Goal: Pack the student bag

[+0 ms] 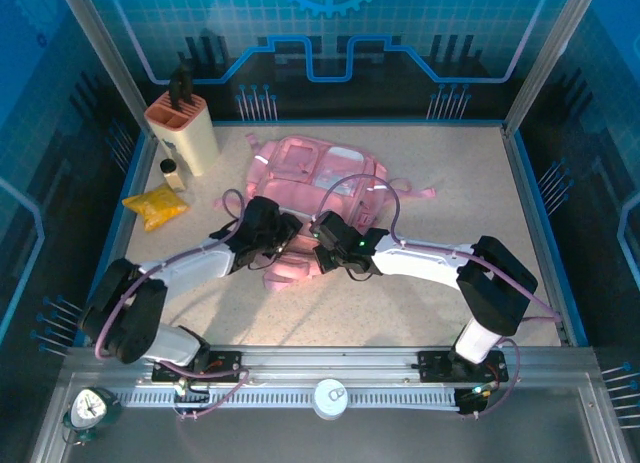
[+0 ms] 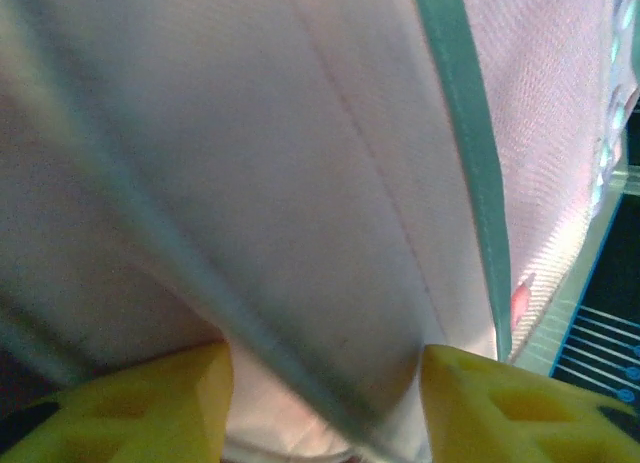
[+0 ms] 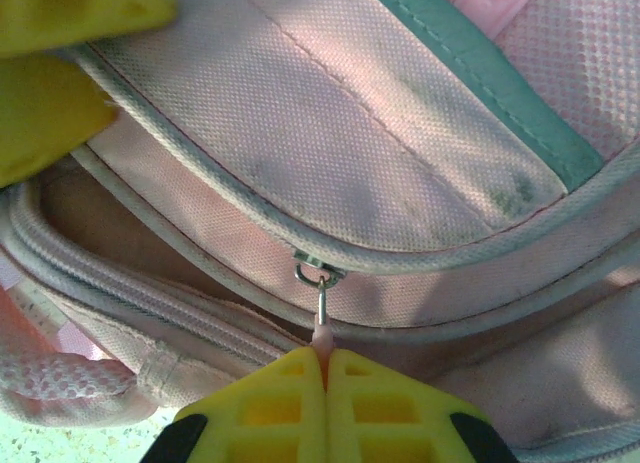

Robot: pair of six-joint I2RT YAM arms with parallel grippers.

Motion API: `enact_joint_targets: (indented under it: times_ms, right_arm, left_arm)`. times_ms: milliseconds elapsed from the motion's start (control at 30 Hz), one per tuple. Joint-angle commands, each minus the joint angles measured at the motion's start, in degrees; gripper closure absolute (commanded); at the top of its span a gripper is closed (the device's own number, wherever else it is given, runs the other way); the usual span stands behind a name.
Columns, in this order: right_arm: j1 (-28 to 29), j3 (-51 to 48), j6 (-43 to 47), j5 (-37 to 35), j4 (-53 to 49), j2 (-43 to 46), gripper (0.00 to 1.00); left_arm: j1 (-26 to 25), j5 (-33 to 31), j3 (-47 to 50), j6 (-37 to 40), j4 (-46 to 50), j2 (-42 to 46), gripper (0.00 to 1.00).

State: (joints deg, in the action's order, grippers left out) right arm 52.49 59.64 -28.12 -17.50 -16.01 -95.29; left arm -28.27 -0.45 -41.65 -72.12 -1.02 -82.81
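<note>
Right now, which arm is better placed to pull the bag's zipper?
Right. The right gripper is shut on the zipper pull of the student bag; the left gripper has bag fabric between its jaws, so it can brace.

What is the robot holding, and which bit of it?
Right gripper pinches the student bag's zipper pull. Left gripper straddles a fold of bag fabric; its grip cannot be told.

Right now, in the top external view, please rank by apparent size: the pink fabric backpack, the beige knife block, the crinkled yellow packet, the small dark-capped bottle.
1. pink fabric backpack
2. beige knife block
3. crinkled yellow packet
4. small dark-capped bottle
</note>
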Motion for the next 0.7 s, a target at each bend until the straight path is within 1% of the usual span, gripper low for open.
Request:
enact_joint_targets:
  times_ms: [0,33,67,100,133,200,300,367,433,533,600,667]
  right_arm:
    - [0.4,0.1,-0.3,-2.2,-2.1,0.1,1.0]
    - [0.4,0.1,0.0,-2.9,-2.5,0.2,1.0]
    - [0.3,0.1,0.3,-3.6,-2.9,0.3,1.0]
    - [0.1,0.0,0.7,-4.2,-3.3,0.5,1.0]
    - [-0.1,-0.1,1.1,-5.1,-3.6,0.7,1.0]
    - [-1.0,-0.3,1.5,-6.9,-5.0,1.2,1.0]
    - [-3.8,-1.6,1.8,-10.0,-7.4,2.8,1.0]
    - [-6.4,-3.7,3.2,-11.7,-6.8,4.6,1.0]
    - [-10.3,-4.5,4.8,-11.3,-5.3,4.7,1.0]
    - [-14.7,-2.3,6.2,-11.0,-4.2,2.3,1.0]
    - [-15.7,-0.9,7.7,-10.1,-2.1,1.6,1.0]
    - [-15.3,0.3,8.8,-9.7,-0.4,1.6,1.0]
  left_arm:
    - [-0.9,-3.3,-3.3,-1.8,-1.7,-2.8,0.61]
    - [-0.9,-4.6,-3.6,-0.7,-1.5,-3.1,0.69]
    - [-0.8,-5.9,-4.0,0.0,-0.3,-3.0,0.75]
    - [-0.6,-7.0,-4.6,0.4,2.0,-2.7,0.85]
    - [-0.4,-7.6,-4.8,1.5,3.2,-2.4,0.92]
    - [0.5,-8.0,-5.4,4.3,5.1,-1.9,1.0]
    - [3.8,-5.4,-5.5,8.2,8.3,-0.7,1.0]
    - [5.9,-4.5,-4.8,11.7,9.4,0.7,1.0]
    - [8.0,-3.6,-4.7,14.8,11.5,1.9,1.0]
    - [10.2,-1.2,-4.0,16.5,11.5,2.4,1.0]
    - [10.7,2.0,-4.4,17.2,9.7,1.2,1.0]
    - [10.6,4.1,-5.9,18.2,9.9,-0.7,1.0]
